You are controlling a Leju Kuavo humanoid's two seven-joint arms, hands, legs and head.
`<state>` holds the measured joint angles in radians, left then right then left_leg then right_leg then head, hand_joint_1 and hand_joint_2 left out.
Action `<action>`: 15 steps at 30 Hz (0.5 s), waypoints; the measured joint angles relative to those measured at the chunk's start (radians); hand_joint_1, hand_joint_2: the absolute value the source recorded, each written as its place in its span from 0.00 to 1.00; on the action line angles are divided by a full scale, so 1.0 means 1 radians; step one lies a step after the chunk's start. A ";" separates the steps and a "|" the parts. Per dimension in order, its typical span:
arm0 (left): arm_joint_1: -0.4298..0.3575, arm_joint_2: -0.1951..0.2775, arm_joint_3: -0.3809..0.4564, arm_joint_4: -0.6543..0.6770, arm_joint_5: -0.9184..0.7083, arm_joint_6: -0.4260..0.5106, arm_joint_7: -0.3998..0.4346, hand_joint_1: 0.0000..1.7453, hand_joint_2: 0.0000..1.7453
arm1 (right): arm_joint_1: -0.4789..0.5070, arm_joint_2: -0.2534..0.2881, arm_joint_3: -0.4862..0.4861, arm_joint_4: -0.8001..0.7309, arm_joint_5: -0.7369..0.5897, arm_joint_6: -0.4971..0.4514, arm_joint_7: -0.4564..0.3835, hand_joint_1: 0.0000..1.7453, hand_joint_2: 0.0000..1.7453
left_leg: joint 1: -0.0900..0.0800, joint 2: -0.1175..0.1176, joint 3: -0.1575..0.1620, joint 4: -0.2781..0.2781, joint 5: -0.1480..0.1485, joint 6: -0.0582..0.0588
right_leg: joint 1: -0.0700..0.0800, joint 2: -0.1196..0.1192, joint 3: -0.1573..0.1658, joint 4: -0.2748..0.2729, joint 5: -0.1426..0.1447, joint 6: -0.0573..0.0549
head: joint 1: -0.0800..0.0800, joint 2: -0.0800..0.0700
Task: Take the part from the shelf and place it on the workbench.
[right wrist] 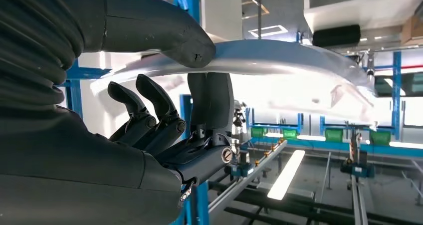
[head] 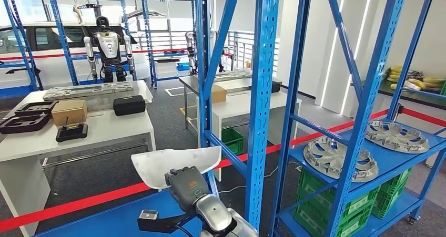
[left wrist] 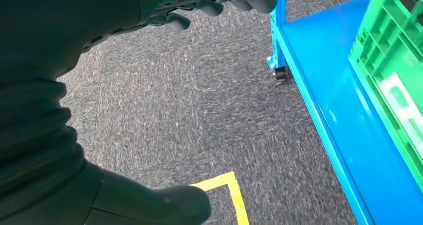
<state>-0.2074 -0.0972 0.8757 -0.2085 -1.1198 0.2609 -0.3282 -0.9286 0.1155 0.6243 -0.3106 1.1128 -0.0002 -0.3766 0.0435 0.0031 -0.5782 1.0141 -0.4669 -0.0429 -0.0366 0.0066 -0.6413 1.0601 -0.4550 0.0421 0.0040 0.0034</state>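
Right hand (head: pixel 185 187) of mine is up front, thumb on top and fingers (right wrist: pixel 209 103) underneath, pinching the white curved plastic panel (head: pixel 176 163) flat so it doesn't tip while carried. It's off the blue steel shelf (head: pixel 263 90), well short of the white workbench (head: pixel 105 129). Left hand (left wrist: pixel 199 5) hangs holding nothing, fingers loosely apart, over grey carpet (left wrist: pixel 174 100).

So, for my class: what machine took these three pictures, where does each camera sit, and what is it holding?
A two-armed humanoid robot took them. The wide picture comes from its head, looking down at its right robot hand, which holds a white curved part beside blue shelving. A white workbench with boxes stands beyond. The second camera sits at the left wrist: that robot hand hangs empty over grey carpet. The third, at the right wrist, shows thumb and fingers pinching the part.
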 joint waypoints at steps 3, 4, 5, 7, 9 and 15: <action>-0.002 0.006 0.000 -0.002 -0.001 0.000 0.000 0.00 1.00 | 0.000 -0.002 0.001 -0.009 -0.002 -0.004 -0.001 0.91 1.00 | 0.000 -0.002 -0.007 0.005 0.000 -0.024 | 0.005 0.006 -0.004 0.000 -0.002 -0.026 | -0.003 0.000; -0.002 0.006 0.000 -0.002 -0.001 0.000 0.000 0.00 1.00 | -0.001 -0.002 0.001 -0.012 -0.002 -0.005 -0.001 0.91 1.00 | 0.001 -0.002 -0.008 0.006 -0.001 -0.029 | 0.005 0.005 -0.006 -0.001 0.000 -0.035 | -0.004 0.000; -0.002 0.008 0.000 -0.002 -0.001 0.000 0.000 0.00 1.00 | -0.001 -0.002 0.001 -0.015 -0.003 -0.006 -0.001 0.91 1.00 | 0.003 -0.002 -0.014 0.017 -0.012 -0.033 | 0.005 0.004 -0.007 -0.004 0.004 -0.044 | -0.006 0.000; -0.002 0.010 0.000 -0.002 0.000 0.000 -0.003 0.00 1.00 | -0.002 -0.002 0.001 -0.019 -0.003 -0.011 -0.002 0.91 1.00 | 0.001 -0.002 -0.049 0.100 -0.068 -0.033 | 0.006 0.002 -0.010 -0.009 0.012 -0.058 | -0.009 0.000; -0.001 0.012 0.000 -0.002 0.001 0.000 -0.007 0.00 1.00 | 0.000 -0.002 0.001 -0.023 -0.005 -0.020 -0.004 0.91 1.00 | -0.004 -0.002 -0.104 0.237 -0.137 -0.030 | 0.012 0.001 -0.017 -0.010 0.018 -0.066 | -0.011 0.000; 0.001 0.016 0.001 -0.002 0.009 -0.003 -0.018 0.00 1.00 | 0.006 -0.002 0.001 -0.044 -0.009 -0.060 -0.010 0.91 1.00 | -0.023 -0.001 0.014 0.061 -0.064 0.001 | 0.026 0.001 -0.034 -0.010 0.038 -0.061 | -0.011 0.000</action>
<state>-0.2069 -0.0812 0.8762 -0.2103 -1.1105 0.2578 -0.3466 -0.9230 0.1131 0.6252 -0.3547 1.1040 -0.0598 -0.3871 0.0207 0.0017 -0.5647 1.0751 -0.5310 -0.0421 -0.0111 0.0077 -0.6748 1.0505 -0.4168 -0.0187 -0.0071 0.0034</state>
